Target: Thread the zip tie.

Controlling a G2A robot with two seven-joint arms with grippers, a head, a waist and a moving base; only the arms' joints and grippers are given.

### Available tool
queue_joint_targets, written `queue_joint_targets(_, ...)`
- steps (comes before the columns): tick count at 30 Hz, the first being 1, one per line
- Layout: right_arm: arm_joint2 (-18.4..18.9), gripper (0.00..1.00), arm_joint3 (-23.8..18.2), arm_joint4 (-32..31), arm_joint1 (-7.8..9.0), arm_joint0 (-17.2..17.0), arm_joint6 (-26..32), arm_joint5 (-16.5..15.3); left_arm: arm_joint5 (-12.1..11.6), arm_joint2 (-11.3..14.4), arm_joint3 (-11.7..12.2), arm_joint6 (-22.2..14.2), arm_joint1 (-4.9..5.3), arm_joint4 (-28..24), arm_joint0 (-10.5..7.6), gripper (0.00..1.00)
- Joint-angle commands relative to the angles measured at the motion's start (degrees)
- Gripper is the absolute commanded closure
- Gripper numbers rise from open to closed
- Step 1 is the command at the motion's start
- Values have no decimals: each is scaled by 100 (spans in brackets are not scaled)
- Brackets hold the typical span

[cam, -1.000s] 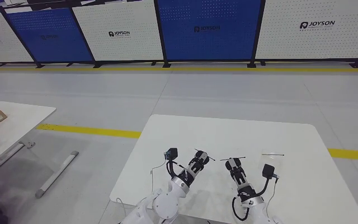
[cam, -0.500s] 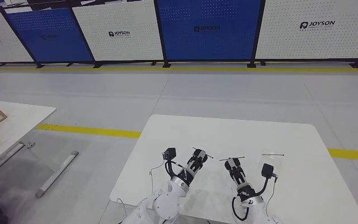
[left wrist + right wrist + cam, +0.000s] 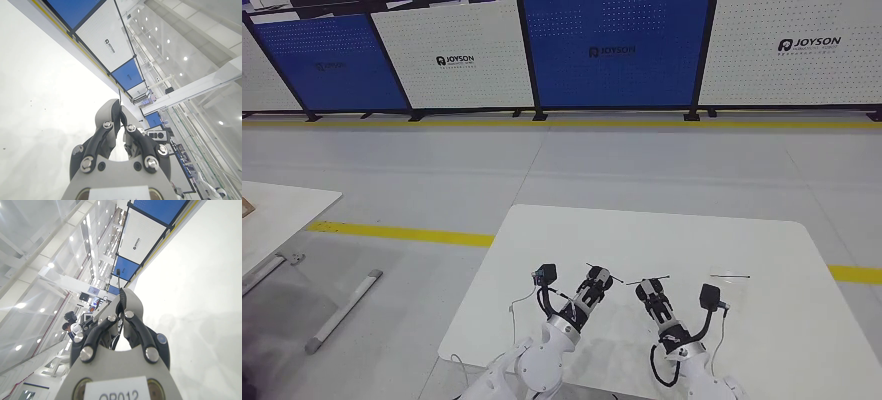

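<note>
Left gripper (image 3: 120,106) pinches a thin black strap (image 3: 119,95), right gripper (image 3: 121,295) a knob-headed zip tie (image 3: 118,279)

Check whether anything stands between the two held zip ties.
Nothing visible does. The left tool pinches one zip tie, the right tool another zip tie, with an open gap between them. A third zip tie lies beyond the right tool.

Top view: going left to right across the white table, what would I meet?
Left gripper pinching a thin black strip → right gripper pinching a black plastic zip tie → loose black zip tie lying flat.
</note>
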Motion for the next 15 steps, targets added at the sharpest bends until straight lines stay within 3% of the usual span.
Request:
queue_joint_targets(1, 0, 100, 0, -1, 0, 0, 0, -1, 0, 0, 0, 0, 0, 0, 0, 100)
queue_joint_targets(15, -39, 100, 72, 31, -79, 99, 26, 94, 0, 0, 0, 0, 0, 0, 0, 100)
